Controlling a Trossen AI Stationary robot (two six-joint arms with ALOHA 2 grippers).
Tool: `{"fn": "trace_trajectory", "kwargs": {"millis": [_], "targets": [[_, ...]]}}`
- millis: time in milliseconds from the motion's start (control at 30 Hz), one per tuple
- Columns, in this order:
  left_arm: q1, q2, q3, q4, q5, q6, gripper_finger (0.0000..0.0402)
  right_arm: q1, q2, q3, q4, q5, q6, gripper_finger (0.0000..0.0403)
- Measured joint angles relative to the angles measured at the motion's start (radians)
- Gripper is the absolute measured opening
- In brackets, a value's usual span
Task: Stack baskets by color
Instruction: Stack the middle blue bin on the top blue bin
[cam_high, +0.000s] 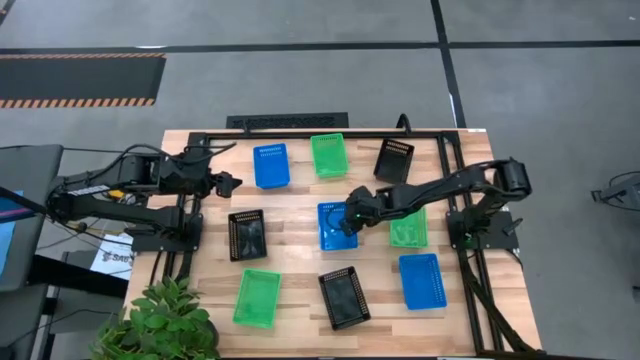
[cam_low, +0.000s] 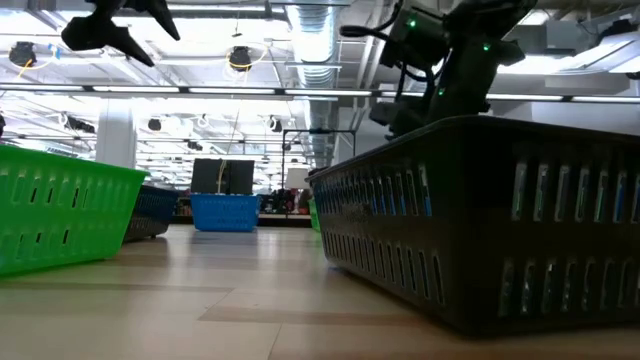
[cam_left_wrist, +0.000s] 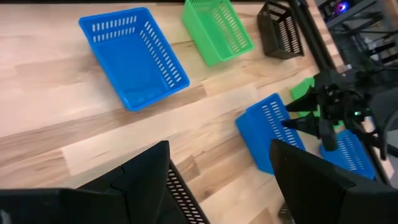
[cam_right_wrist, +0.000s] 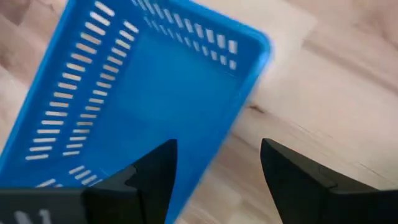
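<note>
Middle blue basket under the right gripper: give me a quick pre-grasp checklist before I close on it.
1. Right gripper open: ok, fingers spread in the right wrist view.
2. Above the middle blue basket: ok, over its edge.
3. One finger inside the wall, one outside: cannot tell.
4. Basket empty and unstacked: ok.
5. Neighbouring green basket clear of the grasp: ok, it lies under the right arm, apart from the blue one.
6. Left gripper out of the way: ok, open, near the far blue basket.
</note>
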Motion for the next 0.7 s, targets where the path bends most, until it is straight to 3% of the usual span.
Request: {"fn": "trace_trajectory", "kwargs": {"millis": [200,500,700], "targets": [[0.000,0.000,0.000,-0.010,-0.037,0.000,0.0265,0.000,0.018,0.002,0.003,-0.031,0.014,0.0203],[0.009,-0.001,0.000,-0.022,-0.041,0.000,0.0265,-0.021,0.034,0.010,0.023,-0.051,-0.028,0.0017],[0.051,-0.001,0.000,-0.065,0.019,0.044,0.0265,-0.047,-0.014,0.038,0.018,-0.070,-0.056,0.0010]]}}
